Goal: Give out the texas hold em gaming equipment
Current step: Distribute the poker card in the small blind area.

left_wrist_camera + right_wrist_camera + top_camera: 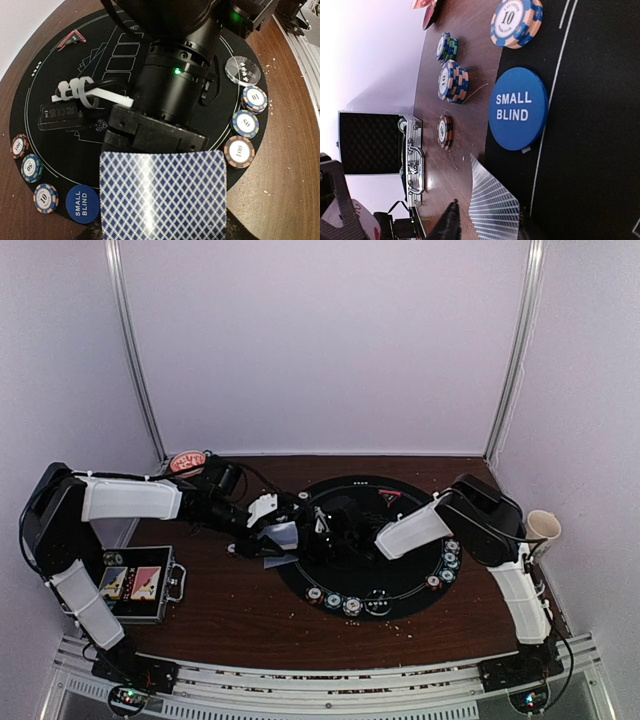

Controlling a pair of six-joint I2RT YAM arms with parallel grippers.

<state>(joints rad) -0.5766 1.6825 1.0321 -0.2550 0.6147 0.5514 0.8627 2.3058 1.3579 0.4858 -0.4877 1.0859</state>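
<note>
A stack of blue-diamond-backed playing cards (162, 192) fills the bottom of the left wrist view and hides my left gripper (283, 537), which is shut on it at the left rim of the round black mat (400, 585). My right gripper (487, 231) faces it with jaws apart and the cards' (492, 205) edge between them; its left finger (446, 226) stands off the cards. A blue SMALL BLIND button (517, 107) lies on the mat close by. Striped chips (239, 151) line the mat's edge on both sides. A red triangle marker (71, 40) and a clear button (242, 70) lie farther in.
The open black case (140, 585) with two card packs sits at front left. More chip stacks (452, 81) stand on the wood beside the mat. A red bowl (187, 461) is at the back left, a pale cup (540, 525) at the right edge.
</note>
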